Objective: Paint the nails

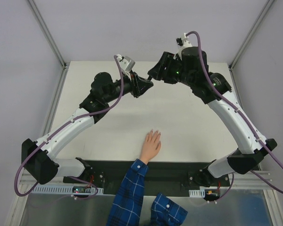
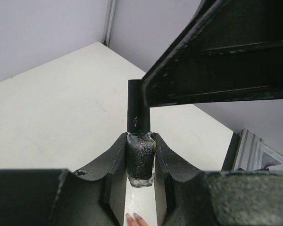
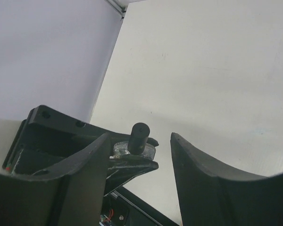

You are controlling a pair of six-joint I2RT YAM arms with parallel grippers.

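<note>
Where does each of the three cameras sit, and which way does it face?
Top external: overhead behind the bases, facing down at the white table; both arms and a hand with blue plaid sleeve show.
Left wrist: looks along the left gripper, shut on the small dark glittery polish bottle.
Right wrist: faces that bottle's cap between the open right gripper.
Shared: both wrist views show the bottle.

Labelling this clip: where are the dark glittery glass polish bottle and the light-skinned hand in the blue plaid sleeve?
Dark glittery glass polish bottle (image 2: pixel 140 157): left wrist view, on its glass body.
Light-skinned hand in blue plaid sleeve (image 1: pixel 151 145): top external view, on the back of the hand.
</note>
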